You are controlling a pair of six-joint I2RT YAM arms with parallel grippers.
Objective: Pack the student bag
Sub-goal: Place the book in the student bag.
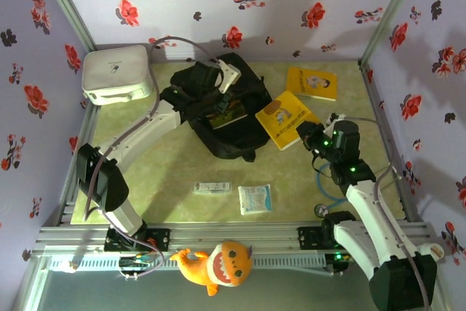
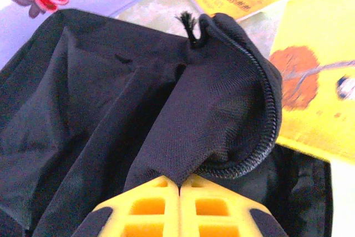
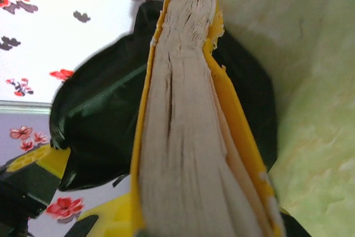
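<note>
The student bag, a black fabric backpack, lies at the table's middle back. My left gripper is over its top, shut on a fold of black fabric beside the zipper; in the left wrist view the yellow fingertips meet on that flap. My right gripper is to the right of the bag, shut on a yellow book held in the air, whose far end points toward the bag. The right wrist view looks along the book's page edge toward the bag.
A second yellow book lies at the back right. A white rounded box stands at the back left. A small white carton and a clear packet lie near the front. An orange plush toy sits on the front rail.
</note>
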